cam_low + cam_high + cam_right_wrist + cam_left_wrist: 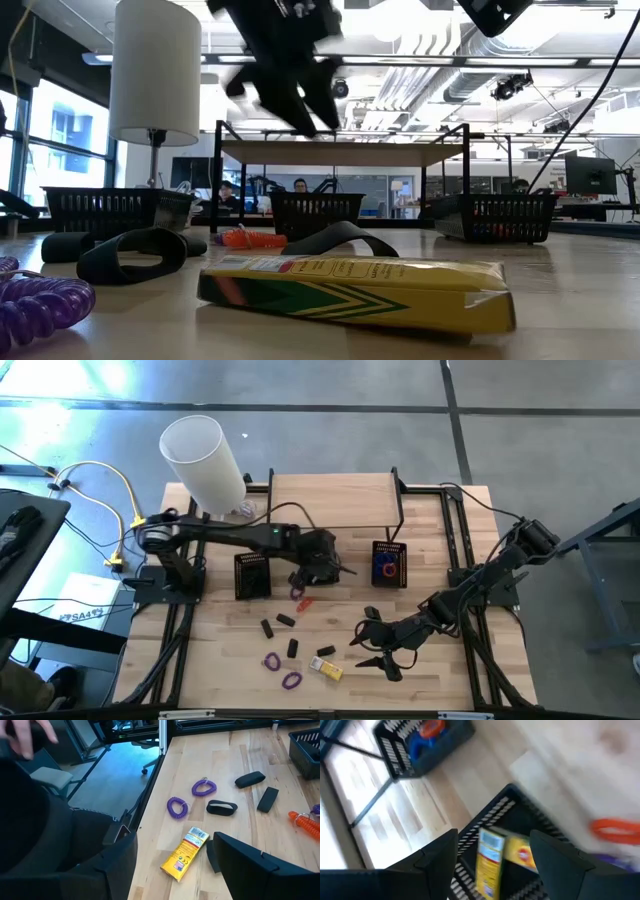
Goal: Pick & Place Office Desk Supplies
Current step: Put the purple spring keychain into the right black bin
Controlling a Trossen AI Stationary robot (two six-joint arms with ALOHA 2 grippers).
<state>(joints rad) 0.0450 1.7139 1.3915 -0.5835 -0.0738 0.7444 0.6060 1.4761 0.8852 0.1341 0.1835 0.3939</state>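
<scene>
**Me:** Black fingers on my left gripper (318, 568) are spread apart with nothing between them. It hangs above the wooden slat table (420, 660), between the two black mesh baskets. In the left wrist view a yellow box with green print (492, 854) lies inside a black mesh basket (520, 815) right below the spread fingers (440, 855).

**Them:** And the right side?

**Me:** The right gripper (380, 645) is open too, empty, well above the front of the table just beside the small yellow rectangular box (328, 669). From the right wrist that box (185, 852) lies flat on the wood just ahead of the fingers.

**Them:** Where's the rest of the stuff?

**Me:** Scattered across the front middle of the table. Two purple coiled band loops (272, 660) sit near the front edge, close together but apart. Several small black clip-like pieces (268, 628) are strewn between them and the baskets. An orange coiled band (303, 603) lies just in front of the left gripper, with a purple one (296, 592) right beside it. The right-hand black mesh basket (389, 563) already holds blue and orange loops (386, 568). The left-hand basket (252, 575) looks dark inside from above. A tall white cylinder (203, 455) stands at the back left corner.
</scene>
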